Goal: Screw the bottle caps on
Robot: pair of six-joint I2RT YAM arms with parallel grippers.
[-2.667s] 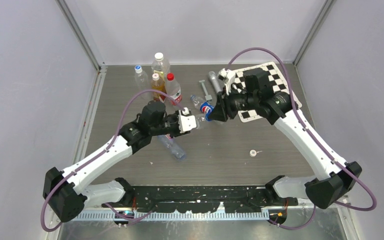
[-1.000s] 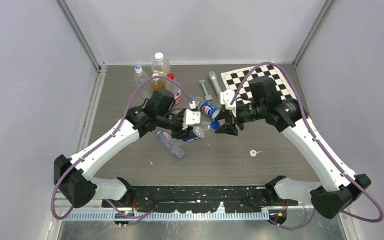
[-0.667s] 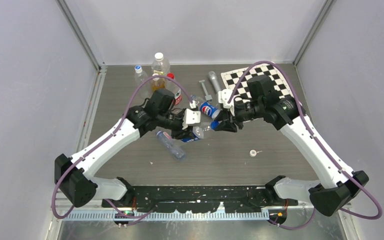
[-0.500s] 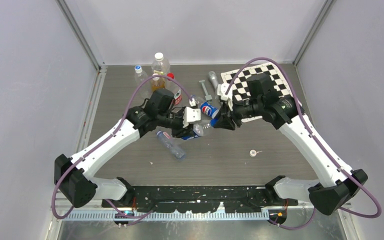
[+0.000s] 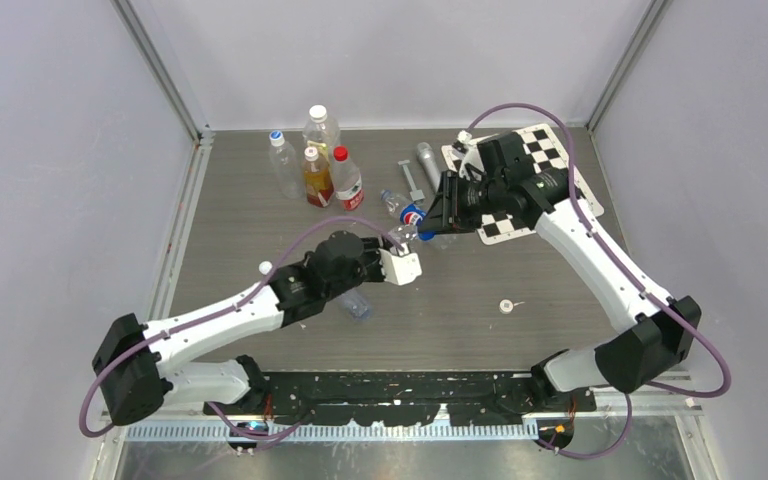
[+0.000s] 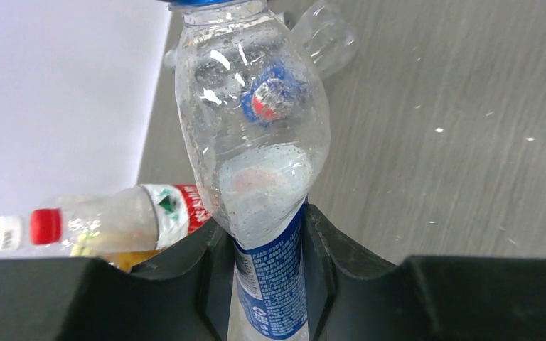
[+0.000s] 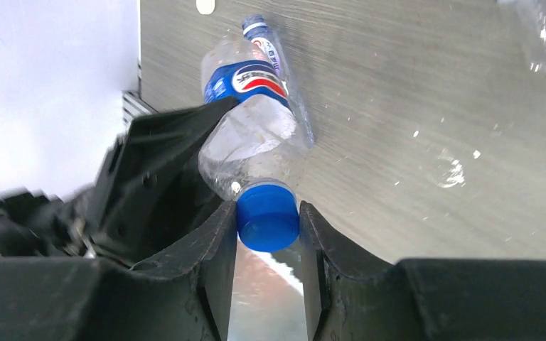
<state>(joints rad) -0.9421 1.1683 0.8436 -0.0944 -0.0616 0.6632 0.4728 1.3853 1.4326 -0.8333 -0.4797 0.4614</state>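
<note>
My left gripper (image 5: 403,264) is shut on a clear bottle with a blue label (image 6: 252,128), gripping it at the label (image 6: 266,234). My right gripper (image 5: 428,228) is shut on a blue cap (image 7: 266,217) that sits on that bottle's mouth. A Pepsi-style bottle (image 5: 407,213) lies just behind the held one. Another clear bottle (image 5: 357,303) lies partly under the left arm and shows a Pepsi-style label in the right wrist view (image 7: 245,78). One white cap (image 5: 506,306) lies to the front right. Another white cap (image 5: 265,267) lies left of the left arm.
Several capped bottles stand at the back left: a clear one with a blue cap (image 5: 282,160), the amber-liquid one (image 5: 312,175), the red-capped one (image 5: 346,182) and a larger clear one (image 5: 320,125). A checkerboard sheet (image 5: 545,150) lies at the back right, with a grey cylinder (image 5: 427,158) beside it.
My left arm has dropped nearer and lower with the bottle, uncovering the standing bottles. My right wrist has swung toward the back, and its gripper stays at the bottle's mouth with the blue cap.
</note>
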